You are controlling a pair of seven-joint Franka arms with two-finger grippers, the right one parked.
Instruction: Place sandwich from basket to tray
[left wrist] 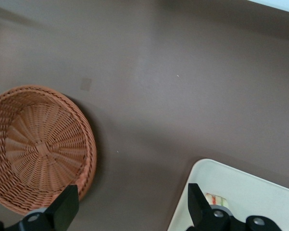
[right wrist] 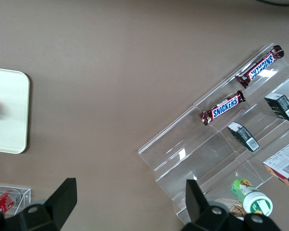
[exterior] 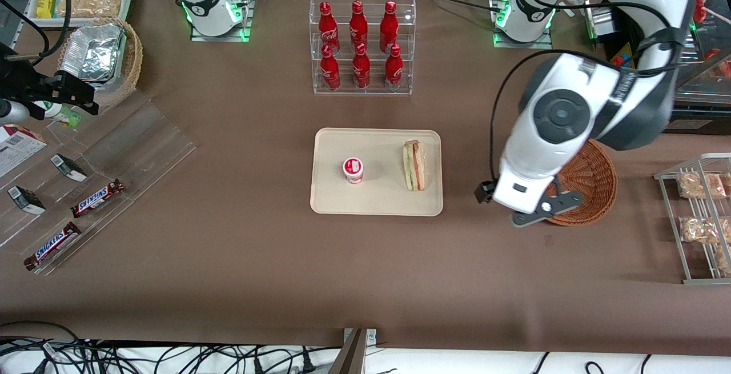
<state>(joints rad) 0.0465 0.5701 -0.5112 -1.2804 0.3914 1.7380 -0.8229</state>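
The wrapped sandwich lies on the cream tray, near the edge that faces the working arm's end of the table. A sliver of the sandwich and a corner of the tray show in the left wrist view. The reddish-brown wicker basket stands beside the tray with nothing in it; its woven bottom is bare. My left gripper hangs over the brown table between tray and basket. In the wrist view the gripper is open, its fingers wide apart with only table between them.
A small red-lidded cup stands on the tray beside the sandwich. A clear rack of red bottles stands farther from the front camera. A wire rack with snack bags is at the working arm's end, an acrylic shelf with Snickers bars at the parked arm's.
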